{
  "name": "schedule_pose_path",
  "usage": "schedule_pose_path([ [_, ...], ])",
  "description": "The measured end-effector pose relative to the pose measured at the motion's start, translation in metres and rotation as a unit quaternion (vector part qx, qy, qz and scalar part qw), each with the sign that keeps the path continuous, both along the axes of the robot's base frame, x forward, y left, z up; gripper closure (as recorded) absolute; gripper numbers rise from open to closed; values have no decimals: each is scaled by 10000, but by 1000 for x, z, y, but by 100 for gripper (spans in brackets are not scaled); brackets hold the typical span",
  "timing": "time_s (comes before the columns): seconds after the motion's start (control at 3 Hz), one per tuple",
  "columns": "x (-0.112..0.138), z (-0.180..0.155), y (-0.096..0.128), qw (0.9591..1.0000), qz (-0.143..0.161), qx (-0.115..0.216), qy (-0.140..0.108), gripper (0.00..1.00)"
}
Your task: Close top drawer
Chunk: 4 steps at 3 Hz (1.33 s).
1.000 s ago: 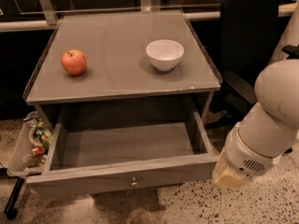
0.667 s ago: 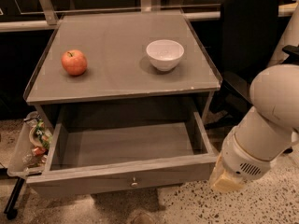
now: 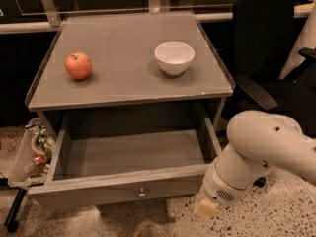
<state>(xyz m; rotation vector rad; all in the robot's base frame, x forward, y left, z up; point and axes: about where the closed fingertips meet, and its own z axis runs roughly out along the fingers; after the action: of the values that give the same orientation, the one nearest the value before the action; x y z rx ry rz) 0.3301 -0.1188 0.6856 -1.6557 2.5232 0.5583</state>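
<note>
The top drawer (image 3: pixel 123 157) of the grey table is pulled far out and its shallow box is empty. Its front panel (image 3: pixel 89 191) faces me with a small round metal knob (image 3: pixel 141 193) at the centre. My white arm (image 3: pixel 261 152) comes in from the right. Its gripper end (image 3: pixel 206 209) hangs low, just below the drawer front's right end and close to it. I cannot tell whether it touches the front.
A red apple (image 3: pixel 78 65) and a white bowl (image 3: pixel 174 57) sit on the table top (image 3: pixel 123 38). A clear bin of rubbish (image 3: pixel 30 154) hangs at the drawer's left. A black office chair (image 3: pixel 266 58) stands at the right. The floor is speckled.
My arm has moved left and down, bringing the gripper end past the drawer front's right corner, to just below its right end. The drawer, apple and bowl have not moved.
</note>
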Motion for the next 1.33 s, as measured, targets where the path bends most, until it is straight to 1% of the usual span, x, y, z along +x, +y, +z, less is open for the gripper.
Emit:
schedule_pose_path([
  [0.33, 19, -22, 19, 9999, -55, 134, -94, 100],
  [0.67, 40, -32, 32, 9995, -9, 100, -286, 100],
  [1.0, 62, -38, 38, 9990, 16, 13, -457, 100],
  [1.33, 78, -41, 40, 9984, 71, -87, -553, 100],
])
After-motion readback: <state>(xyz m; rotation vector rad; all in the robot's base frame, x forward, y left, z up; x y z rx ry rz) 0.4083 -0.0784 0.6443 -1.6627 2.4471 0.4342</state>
